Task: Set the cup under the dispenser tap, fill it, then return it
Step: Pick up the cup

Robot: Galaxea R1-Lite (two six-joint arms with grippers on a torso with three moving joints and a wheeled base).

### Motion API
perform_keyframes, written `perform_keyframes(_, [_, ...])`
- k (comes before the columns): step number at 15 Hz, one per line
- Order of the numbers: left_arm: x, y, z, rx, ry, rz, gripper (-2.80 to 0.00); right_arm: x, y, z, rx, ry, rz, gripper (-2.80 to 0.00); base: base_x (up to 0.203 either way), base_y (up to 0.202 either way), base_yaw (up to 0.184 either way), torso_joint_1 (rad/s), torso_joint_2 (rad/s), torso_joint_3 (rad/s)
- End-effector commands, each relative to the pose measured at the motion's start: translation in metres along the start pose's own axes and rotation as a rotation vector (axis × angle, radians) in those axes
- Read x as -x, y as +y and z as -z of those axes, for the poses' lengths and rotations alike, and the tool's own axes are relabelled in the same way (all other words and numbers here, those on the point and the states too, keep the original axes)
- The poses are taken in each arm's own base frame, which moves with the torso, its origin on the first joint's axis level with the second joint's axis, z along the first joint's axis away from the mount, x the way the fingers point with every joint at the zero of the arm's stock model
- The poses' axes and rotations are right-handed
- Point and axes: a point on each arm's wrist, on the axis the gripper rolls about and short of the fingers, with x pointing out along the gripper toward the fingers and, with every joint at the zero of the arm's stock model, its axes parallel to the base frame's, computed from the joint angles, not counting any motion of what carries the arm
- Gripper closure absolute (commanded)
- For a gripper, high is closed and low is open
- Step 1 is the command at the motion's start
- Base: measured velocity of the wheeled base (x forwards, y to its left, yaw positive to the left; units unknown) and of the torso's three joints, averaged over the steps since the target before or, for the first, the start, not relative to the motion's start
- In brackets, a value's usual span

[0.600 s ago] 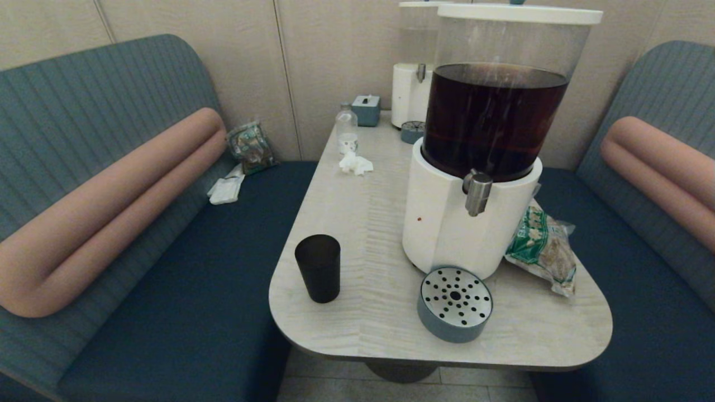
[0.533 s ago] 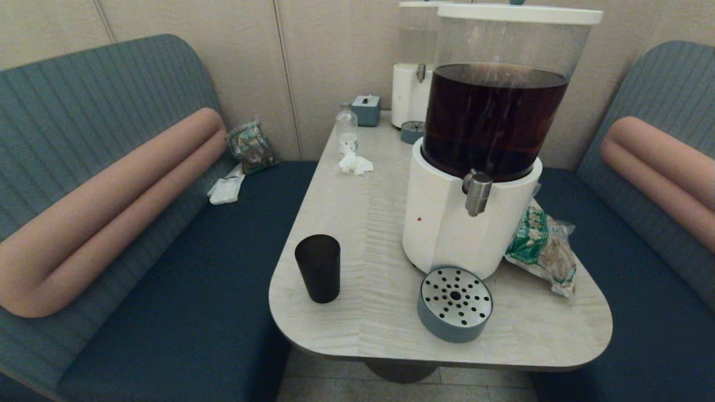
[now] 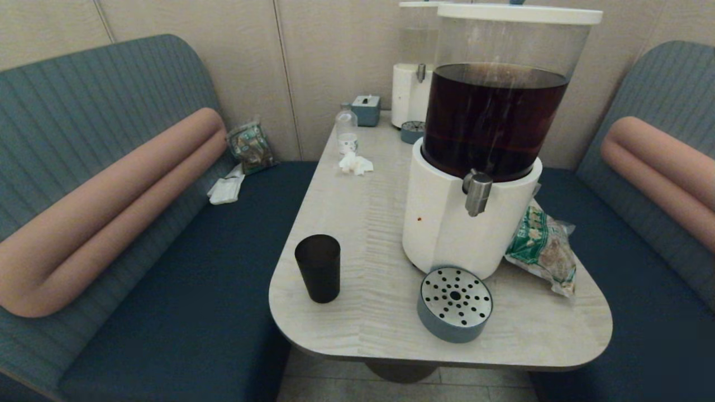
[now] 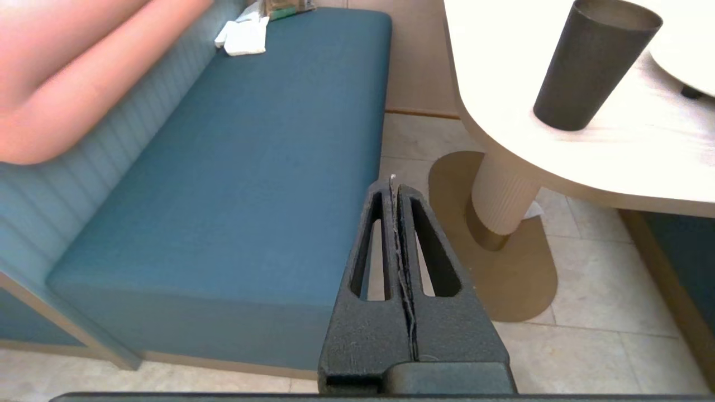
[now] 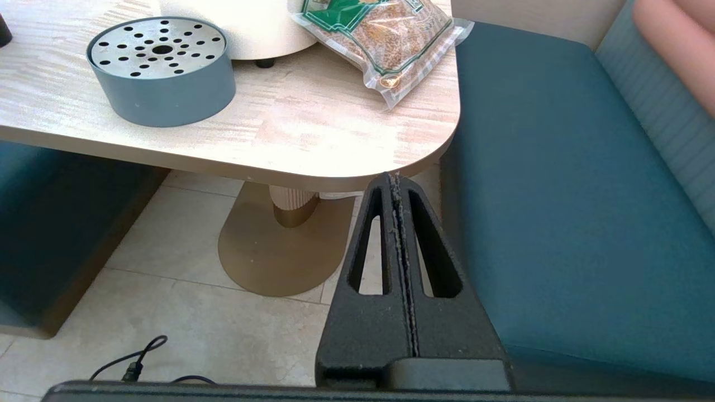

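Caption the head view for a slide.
Dark cup stands left of the brown-drink dispenser, away from its steel tap.

Left end effector (image 4: 394, 190) low at frame centre, fingers pressed together, hanging over floor tiles beside the blue bench seat (image 4: 234, 184). Cup (image 4: 592, 64) upright at upper right, near the rounded edge of the surface (image 4: 503, 106). Pedestal leg (image 4: 500, 198) below. White cloth (image 4: 243, 36) on seat, upper left.
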Motion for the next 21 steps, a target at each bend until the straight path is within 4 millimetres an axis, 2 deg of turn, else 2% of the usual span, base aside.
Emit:
perform_keyframes(1, [0.001, 0.000, -0.004, -0.015, -0.014, 0.003, 0.00, 0.000, 0.000, 0.000, 0.000, 0.000, -0.001, 0.00, 0.000, 0.000, 0.000, 0.000, 0.00, 0.000])
perform_keyframes(2, [0.004, -0.001, -0.014, -0.015, -0.034, 0.007, 0.00, 0.000, 0.000, 0.000, 0.000, 0.000, -0.001, 0.00, 0.000, 0.000, 0.000, 0.000, 0.00, 0.000])
perform_keyframes(3, [0.010, -0.002, -0.034, -0.009, -0.071, 0.017, 0.00, 0.000, 0.000, 0.000, 0.000, 0.000, 0.000, 0.00, 0.000, 0.000, 0.000, 0.000, 0.00, 0.000])
perform_keyframes(5, [0.024, -0.006, -0.084, 0.028, -0.143, 0.083, 0.00, 0.000, 0.000, 0.000, -0.002, -0.001, -0.001, 0.00, 0.000, 0.000, 0.000, 0.000, 0.00, 0.000])
perform_keyframes(7, [0.014, -0.011, -0.132, 0.092, -0.098, 0.179, 0.00, 0.000, 0.000, 0.000, 0.000, -0.001, -0.002, 0.00, 0.000, 0.000, 0.000, 0.000, 0.00, 0.000])
perform_keyframes(8, [-0.003, -0.013, -0.157, 0.130, -0.045, 0.252, -2.80, 0.000, 0.000, 0.000, -0.002, -0.001, -0.002, 0.00, 0.000, 0.000, 0.000, 0.000, 0.00, 0.000])
perform_keyframes(10, [-0.050, -0.022, -0.190, 0.203, 0.037, 0.433, -2.80, 0.000, 0.000, 0.000, -0.002, -0.001, -0.002, 0.00, 0.000, 0.000, 0.000, 0.000, 0.00, 0.000])
perform_keyframes(12, [-0.107, -0.033, -0.205, 0.225, 0.026, 0.669, -2.80, 0.000, 0.000, 0.000, -0.002, -0.001, -0.002, 0.00, 0.000, 0.000, 0.000, 0.000, 0.00, 0.000])
perform_keyframes(14, [-0.161, -0.036, -0.202, 0.188, -0.026, 0.848, -2.80, 0.000, 0.000, 0.000, 0.000, -0.001, -0.002, 0.00, 0.000, 0.000, 0.000, 0.000, 0.00, 0.000])
perform_keyframes(16, [-0.209, -0.022, -0.186, 0.105, -0.080, 0.955, -2.80, 0.000, 0.000, 0.000, -0.002, -0.001, -0.002, 0.00, 0.000, 0.000, 0.000, 0.000, 0.00, 0.000])
perform_keyframes(17, [-0.223, -0.011, -0.178, 0.046, -0.113, 0.996, -2.80, 0.000, 0.000, 0.000, -0.002, -0.001, -0.002, 0.00, 0.000, 0.000, 0.000, 0.000, 0.00, 0.000])
perform_keyframes(19, [-0.260, 0.020, -0.140, 0.000, -0.053, 1.059, -2.80, 0.000, 0.000, 0.000, -0.001, -0.001, -0.002, 0.00, 0.000, 0.000, 0.000, 0.000, 0.00, 0.000])
perform_keyframes(21, [-0.285, 0.051, -0.104, -0.053, -0.015, 1.105, -2.80, 0.000, 0.000, 0.000, -0.002, -0.001, -0.002, 0.00, 0.000, 0.000, 0.000, 0.000, 0.00, 0.000])
